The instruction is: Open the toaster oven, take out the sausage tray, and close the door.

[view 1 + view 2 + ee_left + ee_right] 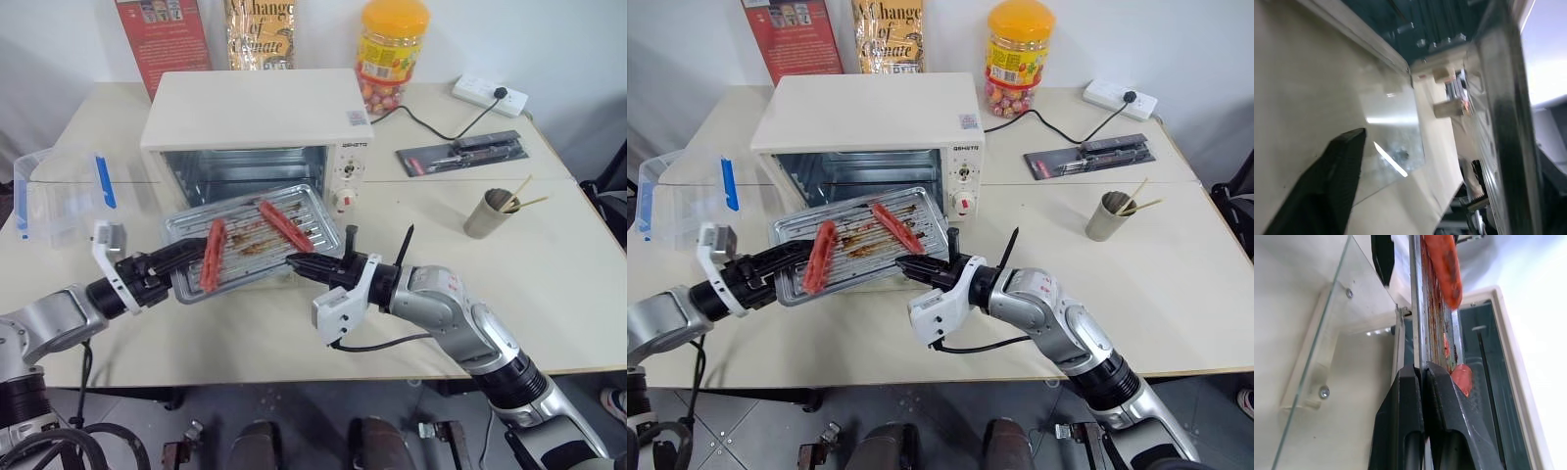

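My right gripper (294,261) pinches the tray (257,239) clear of the oven (257,108); left fingers (184,257) gape at its edge. Next I set it on the desk (549,245), then shut the door.

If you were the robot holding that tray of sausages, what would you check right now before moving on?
1. Right gripper shut on the sausage tray rim: ok.
2. Tray clear of the toaster oven: ok, out in front.
3. Both sausages on the tray: ok.
4. Tray level: not ok, tilted.
5. Left gripper gripping the tray's other edge: not ok, still open.
6. Door shut: not ok, folded down open.
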`<action>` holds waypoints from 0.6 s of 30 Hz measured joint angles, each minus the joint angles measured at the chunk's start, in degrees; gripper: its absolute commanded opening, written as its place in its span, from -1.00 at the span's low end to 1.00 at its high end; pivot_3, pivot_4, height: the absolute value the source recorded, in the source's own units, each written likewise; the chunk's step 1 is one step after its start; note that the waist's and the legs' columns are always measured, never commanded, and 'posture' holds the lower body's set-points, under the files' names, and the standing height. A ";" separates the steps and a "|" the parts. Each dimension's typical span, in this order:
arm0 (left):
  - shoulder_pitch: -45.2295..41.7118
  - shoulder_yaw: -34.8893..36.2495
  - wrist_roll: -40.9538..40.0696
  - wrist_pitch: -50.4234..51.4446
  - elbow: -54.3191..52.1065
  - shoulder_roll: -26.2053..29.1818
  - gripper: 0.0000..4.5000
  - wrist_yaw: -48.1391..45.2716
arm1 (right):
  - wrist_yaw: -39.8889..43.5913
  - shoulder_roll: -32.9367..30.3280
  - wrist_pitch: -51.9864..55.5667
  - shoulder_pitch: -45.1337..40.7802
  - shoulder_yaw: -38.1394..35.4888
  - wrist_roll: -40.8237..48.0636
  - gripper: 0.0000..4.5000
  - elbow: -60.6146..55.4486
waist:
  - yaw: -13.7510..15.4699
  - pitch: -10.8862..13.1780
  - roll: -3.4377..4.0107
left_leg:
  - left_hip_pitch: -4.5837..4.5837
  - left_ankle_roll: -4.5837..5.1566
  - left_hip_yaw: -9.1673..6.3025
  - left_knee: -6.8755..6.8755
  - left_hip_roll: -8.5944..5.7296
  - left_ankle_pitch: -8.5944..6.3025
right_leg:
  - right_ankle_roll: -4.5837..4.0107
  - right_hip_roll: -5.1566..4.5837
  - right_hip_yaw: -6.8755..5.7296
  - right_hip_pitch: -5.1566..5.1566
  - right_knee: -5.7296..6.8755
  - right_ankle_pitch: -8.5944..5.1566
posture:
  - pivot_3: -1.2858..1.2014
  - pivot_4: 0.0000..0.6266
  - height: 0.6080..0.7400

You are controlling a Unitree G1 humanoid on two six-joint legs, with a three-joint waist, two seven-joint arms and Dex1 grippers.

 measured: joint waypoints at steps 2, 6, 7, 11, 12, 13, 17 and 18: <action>0.01 -1.23 -1.26 0.01 0.06 0.24 0.47 0.12 | 0.28 -0.32 -0.08 0.00 0.00 0.16 -1.00 0.00 | -0.01 0.00 0.00 | 0.00 0.00 0.06 0.00 0.00 0.00 | 0.00 0.00 0.00 0.00 0.00 0.00 | 0.03 -0.52 1.00; 0.09 -2.85 -3.32 -0.20 0.35 1.39 0.20 0.54 | 0.82 -0.80 -0.25 0.00 0.00 0.68 -1.00 0.00 | -0.05 0.00 0.00 | 0.01 0.00 0.15 -0.02 0.01 0.00 | 0.00 0.01 0.02 -0.02 0.00 0.00 | 0.03 -0.52 1.00; 0.10 -3.24 -3.96 -0.47 0.55 1.69 0.16 0.68 | 0.99 -0.84 -0.28 0.00 0.00 0.90 -1.00 0.01 | -0.01 0.00 0.00 | 0.00 0.00 0.16 -0.02 0.01 0.00 | 0.00 0.00 0.02 -0.02 -0.01 0.00 | 0.03 -0.52 1.00; 0.55 -4.60 -6.64 -1.10 1.31 2.42 -0.09 1.38 | 2.42 -0.91 -0.34 -0.01 0.00 2.22 -1.00 0.02 | 0.00 0.00 0.00 | 0.00 0.00 0.21 -0.01 0.01 0.00 | 0.00 0.00 0.04 -0.02 -0.02 0.00 | 0.03 -0.52 1.00; 0.71 -4.90 -7.22 -1.29 1.32 2.49 -0.21 1.69 | 2.92 -0.93 -0.30 -0.04 0.00 2.61 -0.88 0.02 | 0.00 0.00 0.00 | 0.00 0.00 0.21 -0.01 0.01 0.00 | 0.00 0.00 0.04 -0.02 -0.03 0.00 | 0.03 -0.52 1.00; 1.03 -5.19 -7.96 -1.59 1.33 2.49 -0.23 2.01 | 3.48 -0.98 -0.18 -0.12 0.00 3.08 -0.80 0.03 | 0.00 0.00 0.00 | 0.00 0.00 0.21 -0.01 0.01 0.00 | 0.00 0.00 0.05 -0.02 -0.04 0.00 | 0.03 -0.52 1.00; 2.65 -6.22 -11.11 -3.38 1.30 2.52 -0.48 3.80 | 7.24 -1.79 0.46 -0.74 -0.03 7.36 -0.75 0.02 | 0.00 0.00 0.00 | 0.00 0.00 0.20 -0.01 0.01 0.00 | 0.00 0.00 0.06 -0.01 -0.07 0.00 | 0.03 -0.52 1.00; 2.89 -6.51 -11.62 -3.78 1.28 2.52 -0.56 4.27 | 8.04 -2.00 0.68 -0.88 -0.16 8.52 -0.75 0.02 | 0.00 0.00 0.00 | 0.00 0.00 0.20 -0.01 0.01 0.00 | 0.00 0.00 0.07 -0.01 -0.08 0.00 | 0.03 -0.52 1.00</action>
